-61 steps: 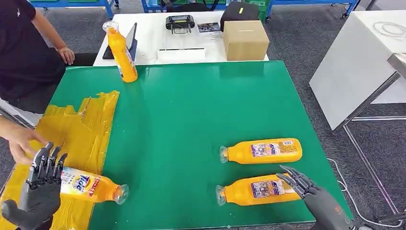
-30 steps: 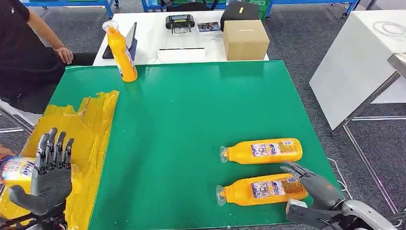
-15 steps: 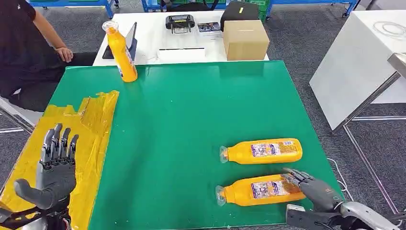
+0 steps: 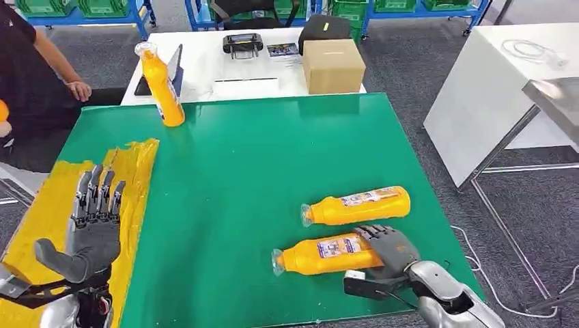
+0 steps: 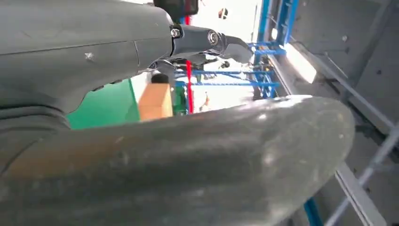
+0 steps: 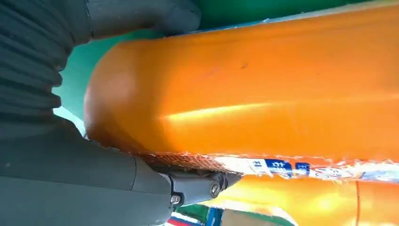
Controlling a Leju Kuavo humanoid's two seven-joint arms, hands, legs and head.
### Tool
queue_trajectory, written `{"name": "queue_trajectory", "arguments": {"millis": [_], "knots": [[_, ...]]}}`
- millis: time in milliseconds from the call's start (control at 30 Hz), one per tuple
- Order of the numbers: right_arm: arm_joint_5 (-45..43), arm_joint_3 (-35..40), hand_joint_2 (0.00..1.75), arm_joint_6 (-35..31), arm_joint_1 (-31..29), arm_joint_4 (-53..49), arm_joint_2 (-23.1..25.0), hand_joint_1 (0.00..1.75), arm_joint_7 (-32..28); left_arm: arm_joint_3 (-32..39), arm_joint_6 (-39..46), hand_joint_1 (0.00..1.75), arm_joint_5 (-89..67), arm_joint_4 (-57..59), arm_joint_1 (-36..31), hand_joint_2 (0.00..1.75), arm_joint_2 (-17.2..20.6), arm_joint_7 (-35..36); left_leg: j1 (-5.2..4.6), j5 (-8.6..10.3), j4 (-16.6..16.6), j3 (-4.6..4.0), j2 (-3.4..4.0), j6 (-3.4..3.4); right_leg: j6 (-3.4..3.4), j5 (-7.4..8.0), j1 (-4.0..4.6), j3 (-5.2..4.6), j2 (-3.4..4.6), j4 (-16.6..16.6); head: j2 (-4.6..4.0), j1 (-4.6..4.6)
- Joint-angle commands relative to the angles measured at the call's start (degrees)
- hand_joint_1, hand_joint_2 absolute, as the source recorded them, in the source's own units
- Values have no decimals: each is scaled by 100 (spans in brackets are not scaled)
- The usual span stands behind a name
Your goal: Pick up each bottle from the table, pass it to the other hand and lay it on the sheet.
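Head view: right robot hand (image 4: pixel 386 247) grips lying orange-filled bottle (image 4: pixel 328 253); left robot hand (image 4: pixel 92 229) spread, empty.

Right hand around an orange bottle

The right hand (image 6: pixel 56 188) wraps the orange bottle (image 6: pixel 263 89) at its rounded base, thumb and fingers (image 6: pixel 202 184) on opposite sides, above the green table (image 6: pixel 80 61).

Three orange bottles: one upright (image 4: pixel 161 85) at 11 o'clock, two lying at 5 o'clock (image 4: pixel 358 206) (image 4: pixel 328 254). One yellow sheet (image 4: pixel 54 212), one cardboard box (image 4: pixel 332 65).
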Motion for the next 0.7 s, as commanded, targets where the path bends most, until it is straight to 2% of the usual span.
{"name": "queue_trajectory", "arguments": {"millis": [33,100,133,167,200,233,267,300,333,367,400,467,500,533,567,633,667,700], "knots": [[36,778,175,88,377,1615,630,175,49,-115,-7,0,21,477,-245,0,-25,30,8,58,47,-156,-42,5,3,46,7,-140,-37,40,0,0],[32,815,175,112,354,1704,661,175,33,-121,-19,0,53,511,-284,0,-26,47,12,82,17,-146,-17,10,5,79,12,-134,-10,9,0,0],[31,823,175,108,361,1732,669,175,38,-127,-20,0,57,524,-306,0,-25,51,8,109,14,-200,-42,0,12,99,8,-182,-34,9,0,-6],[-3,841,175,111,344,1808,691,175,-1,-143,-22,0,68,555,-334,0,-21,59,14,114,11,-179,-26,11,2,117,13,-164,-19,2,0,-4],[-85,817,175,89,360,1820,699,175,-53,-149,-24,0,78,570,-348,0,-12,60,11,137,11,-217,-54,21,-4,128,10,-195,-45,4,0,-2],[-142,817,175,77,379,1791,672,175,-82,-152,-21,0,86,591,-364,0,-2,62,21,131,10,-162,-30,-4,-2,119,21,-147,-22,0,0,-4],[-246,780,175,66,411,1728,638,175,-109,-153,-20,0,99,608,-375,0,4,61,25,86,30,-153,-18,-5,-17,100,24,-143,-10,19,0,0],[-359,734,175,71,443,1669,621,175,-148,-153,-20,0,104,620,-379,0,11,61,19,112,39,-204,-47,-1,-12,112,18,-191,-38,34,0,-4],[-456,700,175,75,477,1592,589,175,-182,-155,-21,0,109,629,-382,0,15,61,26,108,41,-192,-28,-3,-14,112,25,-184,-18,33,0,-4],[-752,573,175,44,564,1372,548,175,-287,-152,-26,0,127,644,-374,0,30,56,27,118,38,-203,-26,-5,-12,116,26,-196,-17,31,0,-6],[-1126,395,175,-119,672,1052,539,175,-506,-140,-6,0,146,632,-331,0,45,53,33,105,31,-155,-8,-5,-13,104,36,-151,0,23,0,2],[-1861,-160,175,-574,993,69,749,175,-907,-56,114,0,188,454,-93,0,25,138,20,141,46,-260,-55,1,-9,123,24,-247,-45,47,0,-2],[-2119,-422,175,-698,1143,-450,931,175,-1089,-35,135,0,244,341,38,0,-1,220,32,122,29,-181,-9,-11,-6,118,35,-175,1,23,0,-4],[-2468,-628,175,-676,1236,-956,1090,175,-1294,-20,98,0,317,243,153,0,-46,232,26,133,35,-227,-24,-8,-5,124,29,-219,-12,36,0,0],[-2769,-853,175,-542,1280,-1460,1270,175,-1373,-41,112,0,369,164,256,175,-101,364,23,145,23,-217,-20,5,-7,138,26,-207,-4,31,0,-6],[-3211,-1286,175,-359,1257,-1997,1578,175,-1648,-161,199,0,439,91,348,175,-216,561,11,181,3,-273,-59,-8,-8,163,15,-252,-45,25,0,-4],[-3467,-1509,175,-77,1165,-2138,1749,175,-1739,-331,237,0,453,39,389,175,-256,589,20,172,3,-209,-76,-17,-5,146,24,-124,-58,14,0,-4],[-3625,-1647,175,173,1076,-2144,1880,175,-1803,-450,369,0,475,28,408,175,-288,663,20,180,10,-211,-91,-21,-2,143,23,-124,-67,22,0,-9]]}}
